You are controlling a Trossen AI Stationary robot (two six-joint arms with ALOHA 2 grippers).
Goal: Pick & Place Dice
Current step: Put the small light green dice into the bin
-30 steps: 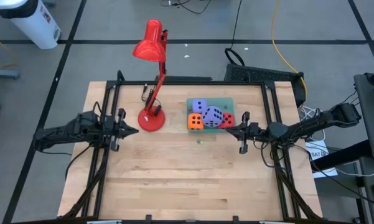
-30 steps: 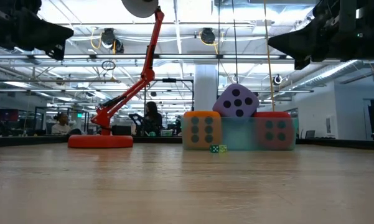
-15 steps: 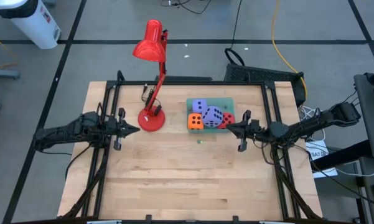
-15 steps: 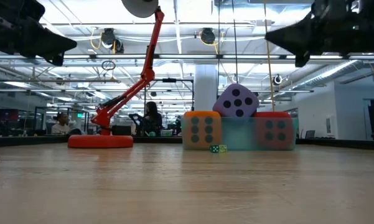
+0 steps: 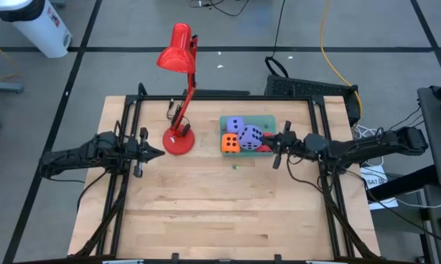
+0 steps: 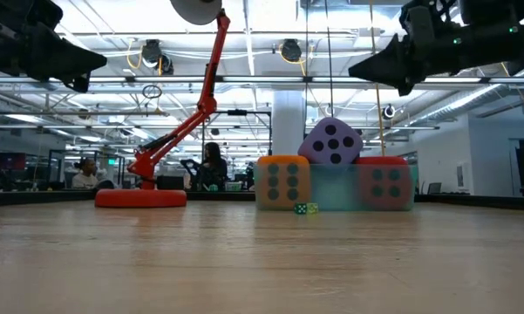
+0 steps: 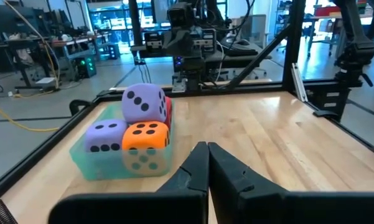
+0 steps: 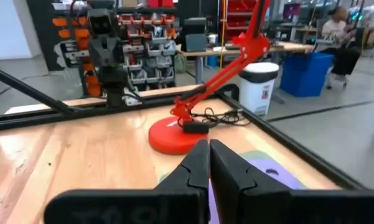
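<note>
High view: right end effector (image 5: 277, 150) beside dice (image 5: 246, 137).

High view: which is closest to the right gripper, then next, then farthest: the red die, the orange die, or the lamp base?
From the right gripper:
1. Red die, right beside it in the tray.
2. Orange die, at the tray's other end.
3. Lamp base, outside the tray, toward the left arm.

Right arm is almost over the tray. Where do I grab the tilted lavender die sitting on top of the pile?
Probably from above, on two opposite flat faces. The tilted lavender die rests highest, on the orange die and red die in the green tray, so its sides are free. Turn the wrist to match its tilt. The right gripper is shut; open it first.
</note>
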